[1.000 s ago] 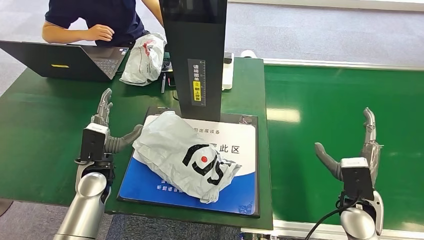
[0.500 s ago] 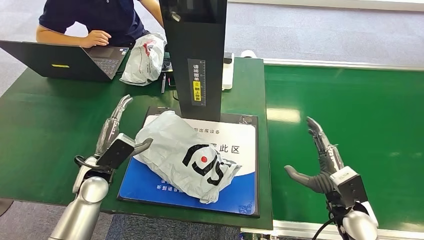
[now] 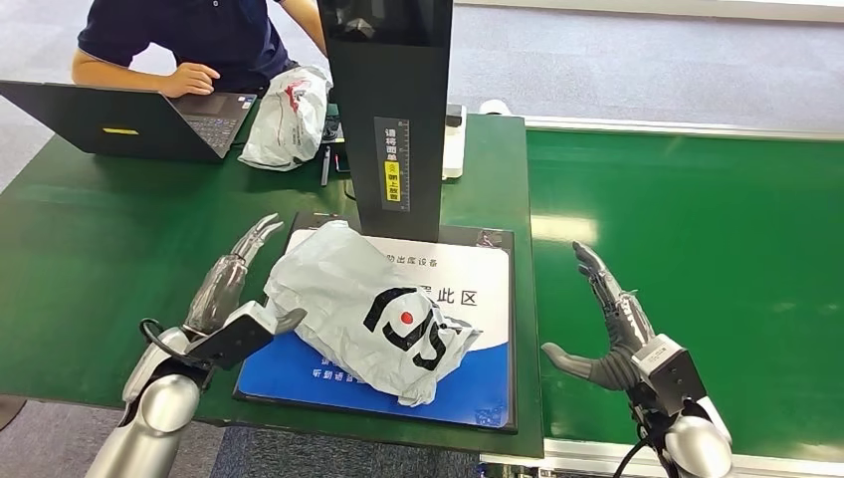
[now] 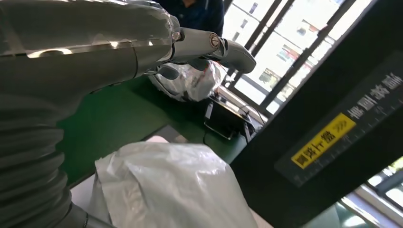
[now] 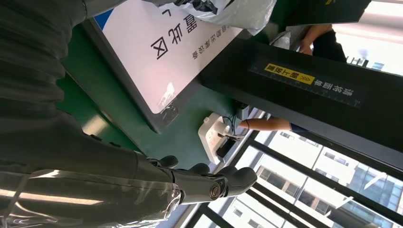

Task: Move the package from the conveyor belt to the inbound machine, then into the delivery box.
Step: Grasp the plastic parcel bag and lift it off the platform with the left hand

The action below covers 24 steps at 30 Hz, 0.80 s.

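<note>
Green covers nearly everything here: the conveyor belt (image 3: 687,249) runs along the right, and the desk (image 3: 90,259) beside it carries the rest. On the desk stands the inbound machine (image 3: 390,110), a tall black column with a yellow label, rising from the back of a white and blue scanning mat (image 3: 478,388). Behind it a person (image 3: 184,40) sits at a laptop (image 3: 129,119), with a second bag (image 3: 289,115) lying near the column. The package (image 3: 368,309), a crumpled white plastic bag with a black and red mark, lies on the mat at the foot of the column, so the first leg of the task looks done and the move to the delivery box remains. The left hand (image 3: 234,289) has swung inward over the last second and now lies low at the mat's left edge, fingers spread and holding nothing, its thumb just beside the package's near corner; the left wrist view shows the white plastic close under that hand. The right hand (image 3: 612,334) has tilted in from the belt toward the mat's right edge, fingers also spread and empty, still apart from the package. Both hands closing in from opposite sides suggests a two-handed pickup is being lined up.
</note>
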### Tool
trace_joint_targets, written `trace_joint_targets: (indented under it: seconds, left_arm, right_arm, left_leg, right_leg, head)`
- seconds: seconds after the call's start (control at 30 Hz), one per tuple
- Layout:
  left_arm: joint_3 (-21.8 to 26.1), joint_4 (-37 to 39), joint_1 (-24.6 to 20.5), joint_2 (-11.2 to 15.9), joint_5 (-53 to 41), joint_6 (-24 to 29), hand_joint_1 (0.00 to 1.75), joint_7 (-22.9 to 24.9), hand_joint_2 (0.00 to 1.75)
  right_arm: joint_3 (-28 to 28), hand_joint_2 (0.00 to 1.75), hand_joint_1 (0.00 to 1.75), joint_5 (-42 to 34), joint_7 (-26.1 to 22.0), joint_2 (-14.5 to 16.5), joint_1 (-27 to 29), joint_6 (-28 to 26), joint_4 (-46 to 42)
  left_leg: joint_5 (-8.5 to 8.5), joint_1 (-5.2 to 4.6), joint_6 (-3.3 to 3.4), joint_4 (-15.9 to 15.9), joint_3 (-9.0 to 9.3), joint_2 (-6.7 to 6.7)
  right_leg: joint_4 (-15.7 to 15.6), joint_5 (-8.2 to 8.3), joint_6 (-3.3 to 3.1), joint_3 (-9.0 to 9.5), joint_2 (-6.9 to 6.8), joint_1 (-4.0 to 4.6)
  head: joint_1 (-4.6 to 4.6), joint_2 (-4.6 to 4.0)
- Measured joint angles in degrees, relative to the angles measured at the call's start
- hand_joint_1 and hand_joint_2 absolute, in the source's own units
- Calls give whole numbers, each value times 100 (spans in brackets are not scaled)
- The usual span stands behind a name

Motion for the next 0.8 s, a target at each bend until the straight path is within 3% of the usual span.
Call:
trace_joint_targets:
  seconds: [0.17, 0.33, 0.8]
  left_arm:
    - [-81, -199, 40, 230, 123, -616, 0, -125, 175]
    - [-175, -285, -28, 376, -14, -888, 0, -148, 175]
    - [-1034, 63, -709, 388, -828, -435, 0, 222, 175]
  right_arm:
    - [2, 175, 0, -11, 24, 23, -1, 4, 2]
    - [2, 175, 0, -59, 91, 43, -28, 14, 11]
    - [-2, 175, 0, 103, 108, 307, 86, 4, -24]
  left_leg:
    - [0, 0, -1, -1, 1, 0]
    - [1, 0, -1, 0, 2, 0]
    - [1, 0, 0, 2, 4, 0]
  right_leg:
    - [0, 0, 0, 0, 0, 1]
    - [1, 0, 0, 1, 0, 1]
    - [0, 1, 0, 1, 1, 0]
  head:
    - [0, 0]
    - [-1, 0]
    - [-1, 0]
